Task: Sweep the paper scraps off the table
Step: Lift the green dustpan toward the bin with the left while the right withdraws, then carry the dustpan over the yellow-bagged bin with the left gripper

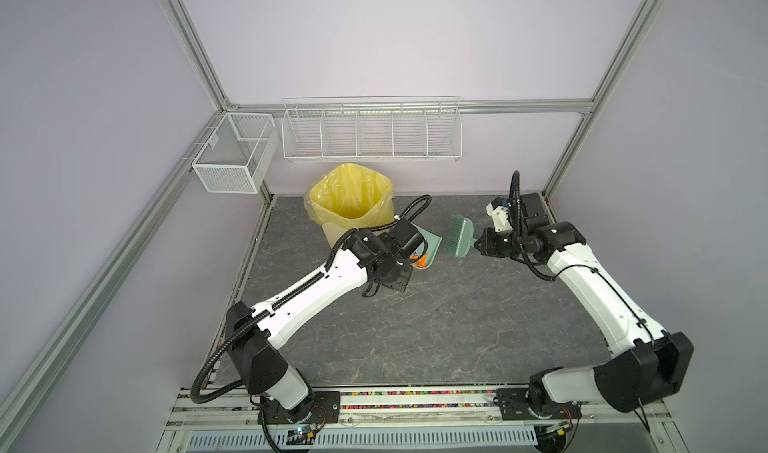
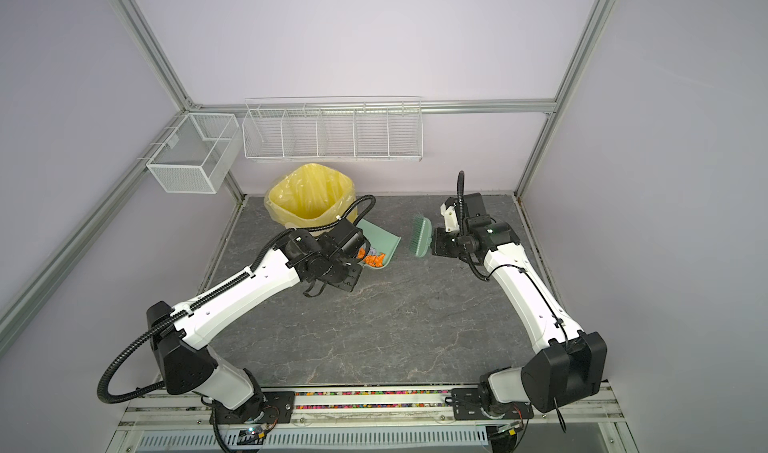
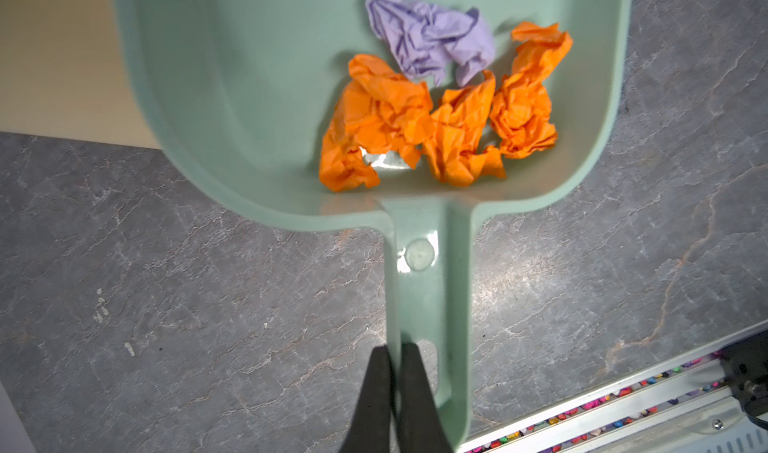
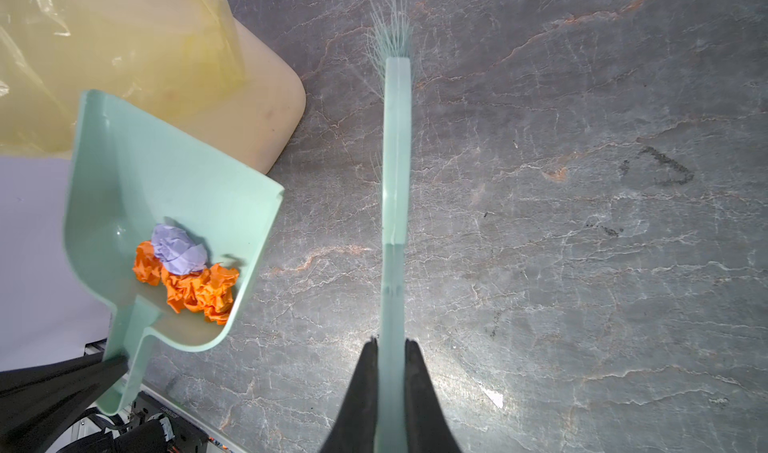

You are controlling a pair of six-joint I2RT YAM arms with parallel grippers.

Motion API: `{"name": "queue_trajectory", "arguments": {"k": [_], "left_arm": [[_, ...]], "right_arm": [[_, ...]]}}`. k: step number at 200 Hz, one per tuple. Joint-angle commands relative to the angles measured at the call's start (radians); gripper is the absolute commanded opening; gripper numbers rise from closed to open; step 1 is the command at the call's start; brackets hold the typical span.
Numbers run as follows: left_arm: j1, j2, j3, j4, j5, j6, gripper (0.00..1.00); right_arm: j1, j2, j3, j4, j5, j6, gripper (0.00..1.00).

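At the far left, a white mesh metal basket [image 1: 232,176] is hung on the aluminium frame [image 1: 124,239]. Beside it, a white wire rack [image 1: 374,139] with compartments is fixed to the back wall. Below these, a beige bin lined with a yellow plastic bag [image 1: 318,212] is stood at the back left of the dark grey, marble-veined desk [image 1: 415,326]. Just right of the bin, a mint-green plastic dustpan [image 3: 249,97] is held by its handle, on one edge of which the left hand [image 3: 392,351] is seen pressed together. The dustpan's open mouth is turned toward the back wall. The crumpled paper scraps [image 3: 415,118], three orange and one pale lavender, are gathered inside the pan at its handle end, touching one another. Further right, apart from the dustpan, a mint-green plastic brush [image 4: 397,160] is held with its bristles turned toward the dustpan. Its flat handle is pinched between the fingers of the right hand [image 4: 392,343]. Whether the dustpan or the brush touches the desk cannot be told.
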Motion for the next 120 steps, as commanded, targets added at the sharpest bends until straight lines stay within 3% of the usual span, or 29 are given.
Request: {"name": "queue_trajectory", "arguments": {"k": [1,62,120], "left_arm": [[0.004,0.006,0.071,-0.061,-0.039,-0.008,0.00],[0.012,0.018,0.197,-0.135,-0.128,0.025,0.00],[0.077,0.014,0.264,-0.169,-0.181,0.055,0.00]], "right_arm": [[-0.008,-0.016,-0.018,0.027,-0.033,-0.011,0.07],[-0.010,-0.006,-0.032,0.065,-0.064,-0.004,0.07],[-0.012,0.003,-0.056,0.077,-0.085,-0.003,0.07]]}}
